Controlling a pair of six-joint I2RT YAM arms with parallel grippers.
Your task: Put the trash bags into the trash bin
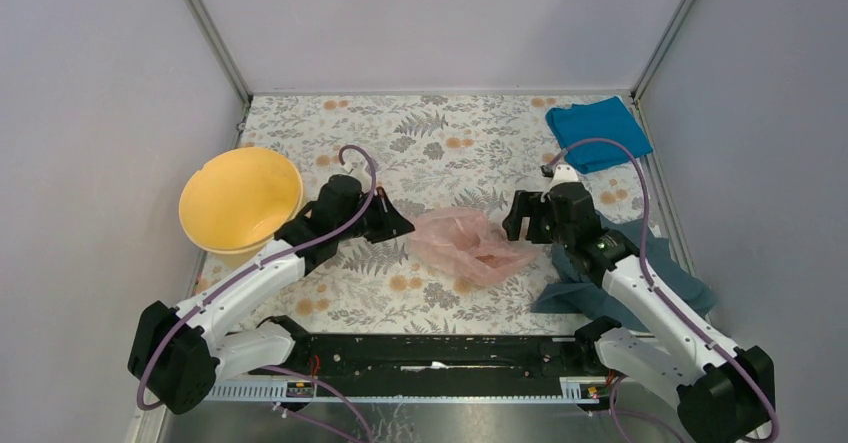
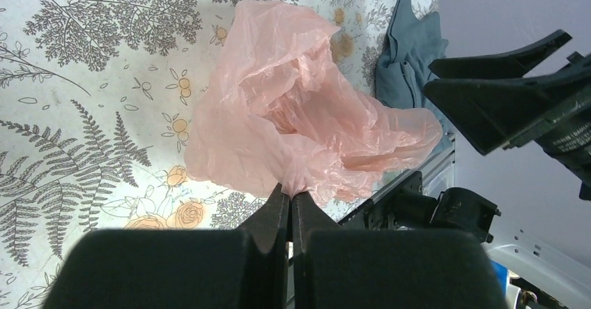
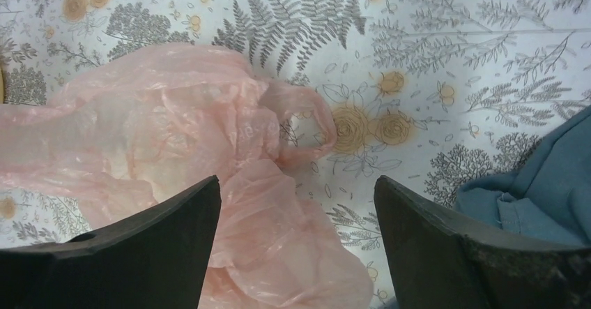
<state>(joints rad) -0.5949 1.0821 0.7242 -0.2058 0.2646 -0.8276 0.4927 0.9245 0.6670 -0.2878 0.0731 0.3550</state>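
The pale-pink trash bag [image 1: 468,243] lies crumpled on the floral table mid-way between the arms. My left gripper [image 1: 398,225] is shut on the bag's left edge; in the left wrist view the gripper [image 2: 291,192] pinches a tuft of the bag [image 2: 293,114]. My right gripper [image 1: 518,225] is open beside the bag's right end; in the right wrist view the gripper [image 3: 296,187] stands wide over the bag [image 3: 174,134], nothing between its jaws gripped. The yellow-orange trash bin [image 1: 240,199] stands at the left, beside my left arm.
A bright blue cloth [image 1: 597,131] lies at the back right corner. A grey-blue cloth [image 1: 640,268] lies under my right arm, also in the right wrist view [image 3: 543,183]. Walls close in the table on three sides.
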